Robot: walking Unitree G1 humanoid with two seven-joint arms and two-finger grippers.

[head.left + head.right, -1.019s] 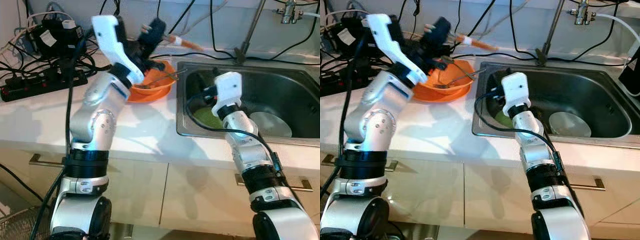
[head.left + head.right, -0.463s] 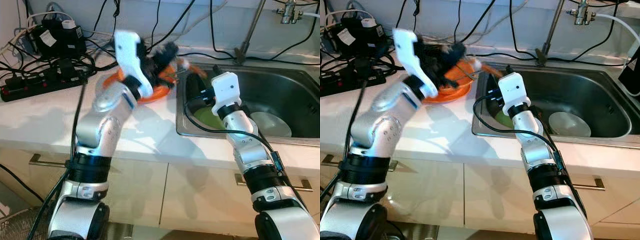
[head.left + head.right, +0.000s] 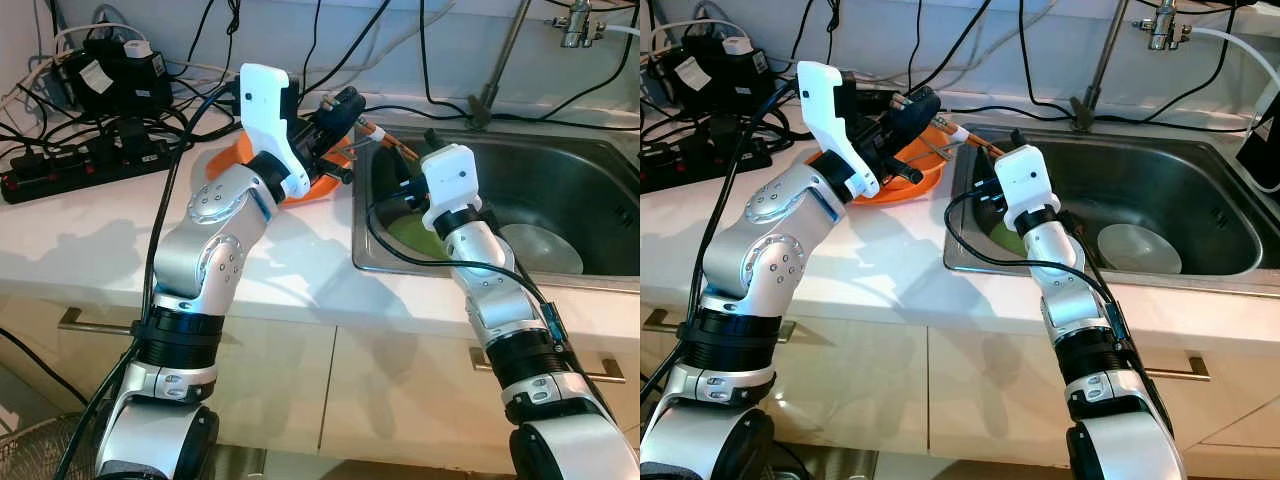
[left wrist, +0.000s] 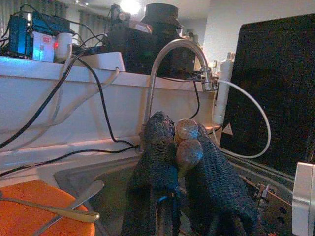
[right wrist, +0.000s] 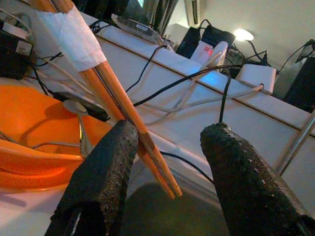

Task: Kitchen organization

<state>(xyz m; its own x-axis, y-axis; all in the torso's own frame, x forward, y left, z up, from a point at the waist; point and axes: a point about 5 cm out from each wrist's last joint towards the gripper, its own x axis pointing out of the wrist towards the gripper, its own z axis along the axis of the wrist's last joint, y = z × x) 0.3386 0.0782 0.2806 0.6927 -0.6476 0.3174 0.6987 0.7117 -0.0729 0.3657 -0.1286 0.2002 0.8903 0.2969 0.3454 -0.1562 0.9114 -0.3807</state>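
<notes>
A white kitchen counter (image 3: 90, 215) runs along a wall strung with black cables, with a steel sink (image 3: 590, 205) sunk into it on the robot's right.

The left gripper (image 3: 923, 108) is clamped on a pair of wooden chopsticks (image 3: 970, 141), bound together with a strip of white tape. In the left wrist view their butt ends poke out between the closed black fingers (image 4: 160, 147), so the grip sits at the very end, which lets the long free part reach out toward the sink. The tips slant down over the sink's far-left corner, probably so they can be passed across or dropped in the basin.

The right gripper (image 5: 170, 157) waits just beside those tips with its jaws spread wide. In the right wrist view the chopsticks run alongside one pad, apparently touching it, and stand clear of the other. That looks like a hand-over being lined up, not yet a grasp.

Behind the left gripper an orange bowl (image 3: 318, 185) sits on the counter by the sink's rim, with metal cutlery (image 4: 64, 209) lying in it, likely where the chopsticks belong or came from. In the basin lie a green plate (image 3: 412, 235), under the right wrist, and a white plate (image 3: 545, 250) further right. A power strip (image 3: 70, 165) and adapters crowd the counter's far left.
</notes>
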